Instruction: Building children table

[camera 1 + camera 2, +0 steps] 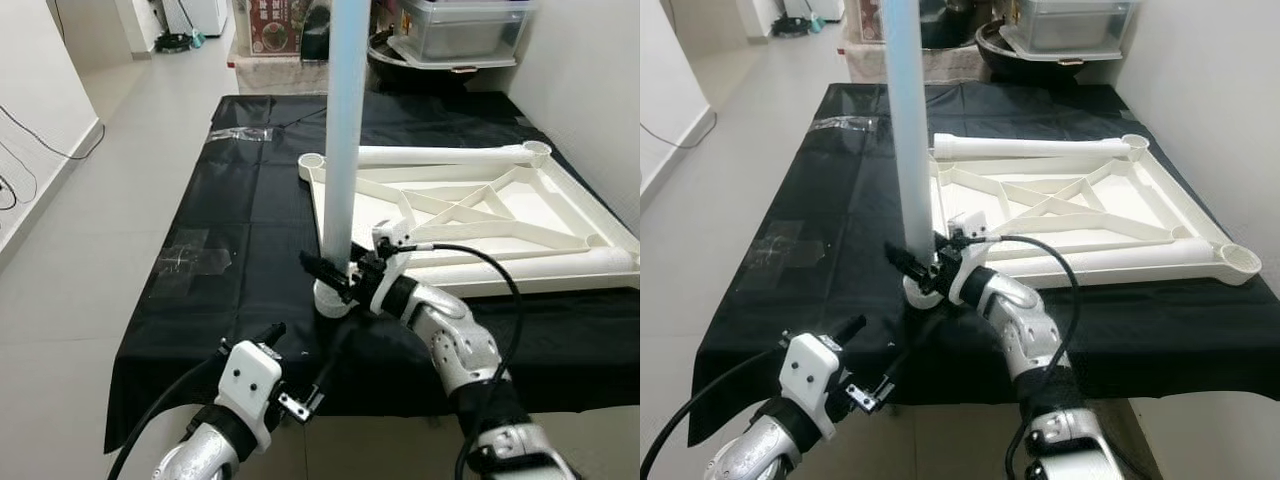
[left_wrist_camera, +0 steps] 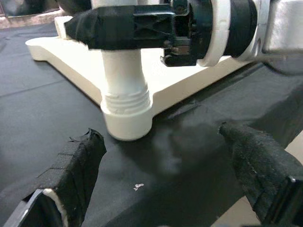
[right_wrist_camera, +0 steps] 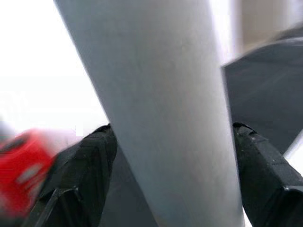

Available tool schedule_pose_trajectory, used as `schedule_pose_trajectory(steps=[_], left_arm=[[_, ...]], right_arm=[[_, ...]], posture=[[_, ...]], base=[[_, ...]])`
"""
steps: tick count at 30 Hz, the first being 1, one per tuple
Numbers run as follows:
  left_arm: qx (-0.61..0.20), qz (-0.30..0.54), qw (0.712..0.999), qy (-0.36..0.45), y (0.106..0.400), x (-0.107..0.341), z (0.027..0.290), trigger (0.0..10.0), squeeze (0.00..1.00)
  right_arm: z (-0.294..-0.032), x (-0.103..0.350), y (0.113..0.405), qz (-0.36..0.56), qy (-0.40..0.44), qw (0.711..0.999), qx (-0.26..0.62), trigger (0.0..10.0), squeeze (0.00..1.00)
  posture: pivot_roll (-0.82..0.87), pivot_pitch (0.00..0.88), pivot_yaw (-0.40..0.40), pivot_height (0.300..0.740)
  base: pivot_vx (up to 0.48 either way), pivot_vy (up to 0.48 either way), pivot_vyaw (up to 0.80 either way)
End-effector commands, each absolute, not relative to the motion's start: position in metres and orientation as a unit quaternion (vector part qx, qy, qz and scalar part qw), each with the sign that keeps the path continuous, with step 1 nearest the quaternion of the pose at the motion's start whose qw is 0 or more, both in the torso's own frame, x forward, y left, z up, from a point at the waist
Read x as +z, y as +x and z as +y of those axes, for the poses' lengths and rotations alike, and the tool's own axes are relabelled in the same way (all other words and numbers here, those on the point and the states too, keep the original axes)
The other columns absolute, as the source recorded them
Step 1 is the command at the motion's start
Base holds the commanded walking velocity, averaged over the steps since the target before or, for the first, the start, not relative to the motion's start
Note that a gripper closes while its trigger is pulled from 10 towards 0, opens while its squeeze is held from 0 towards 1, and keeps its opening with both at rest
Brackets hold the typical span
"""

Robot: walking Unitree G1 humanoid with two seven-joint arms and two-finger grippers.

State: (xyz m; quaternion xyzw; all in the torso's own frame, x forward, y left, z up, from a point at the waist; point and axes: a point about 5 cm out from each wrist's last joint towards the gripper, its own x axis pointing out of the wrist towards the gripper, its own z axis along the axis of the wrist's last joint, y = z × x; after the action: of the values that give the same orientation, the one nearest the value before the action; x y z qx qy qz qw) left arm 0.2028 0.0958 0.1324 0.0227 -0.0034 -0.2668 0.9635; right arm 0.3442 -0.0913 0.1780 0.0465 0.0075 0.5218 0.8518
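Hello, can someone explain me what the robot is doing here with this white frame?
The robot is assembling a small table. The white tabletop frame lies upside down on a black cloth. The right pincer grips an upright table leg near its base, where the leg stands in the frame's near corner socket. The left pincer is open and hovers low, close to that socket, holding nothing.

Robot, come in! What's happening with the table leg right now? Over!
Right end effector shut on upright table leg, seated in tabletop corner socket. Left end effector open, off the table's near edge. Nothing in the way.
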Motion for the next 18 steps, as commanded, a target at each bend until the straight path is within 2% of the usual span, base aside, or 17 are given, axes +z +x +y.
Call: schedule_pose_trajectory(steps=[1, 2, 6, 9, 10, 14, 18], left_arm=[[-0.267, 0.004, 0.963, 0.027, 0.2010, 0.1289, 0.0964, 10.0, 0.00], [-0.266, 0.004, 0.964, 0.027, 0.2008, 0.1291, 0.0964, 10.0, 0.00], [-0.265, 0.004, 0.964, 0.027, 0.2008, 0.1292, 0.0964, 10.0, 0.00], [-0.264, 0.004, 0.964, 0.026, 0.2004, 0.1291, 0.0963, 10.0, 0.00], [-0.264, 0.004, 0.964, 0.026, 0.2002, 0.1291, 0.0962, 10.0, 0.00], [-0.264, 0.004, 0.964, 0.025, 0.2001, 0.1291, 0.0960, 10.0, 0.00], [-0.264, 0.004, 0.964, 0.024, 0.2005, 0.1288, 0.0956, 10.0, 0.00]], right_arm=[[-0.0688, 0.1681, 0.3351, 0.041, 0.020, 0.792, 0.608, 10.0, 0.00], [-0.0665, 0.1678, 0.3352, 0.048, 0.004, 0.777, 0.628, 10.0, 0.00], [-0.0657, 0.1680, 0.3353, 0.053, -0.002, 0.765, 0.641, 10.0, 0.00], [-0.0619, 0.1673, 0.3355, 0.064, -0.025, 0.743, 0.666, 10.0, 0.00], [-0.0609, 0.1680, 0.3356, 0.063, -0.031, 0.737, 0.672, 0.0, 0.00], [-0.0612, 0.1694, 0.3365, 0.056, -0.035, 0.736, 0.674, 0.0, 0.00], [-0.0648, 0.1692, 0.3394, 0.037, -0.030, 0.759, 0.649, 0.0, 0.00]], posture=[[0.15, 0.118, -0.013, 0.740], [0.15, 0.120, -0.014, 0.740], [0.15, 0.120, -0.014, 0.740], [0.15, 0.121, -0.015, 0.740], [0.15, 0.121, -0.016, 0.740], [0.15, 0.122, -0.016, 0.740], [0.15, 0.119, -0.016, 0.740]], base=[[0.000, 0.000, 0.00], [0.000, 0.000, 0.00], [0.000, 0.000, 0.00], [0.000, 0.000, 0.00], [0.000, 0.000, 0.00], [0.000, 0.000, 0.00], [0.000, 0.000, 0.00]])
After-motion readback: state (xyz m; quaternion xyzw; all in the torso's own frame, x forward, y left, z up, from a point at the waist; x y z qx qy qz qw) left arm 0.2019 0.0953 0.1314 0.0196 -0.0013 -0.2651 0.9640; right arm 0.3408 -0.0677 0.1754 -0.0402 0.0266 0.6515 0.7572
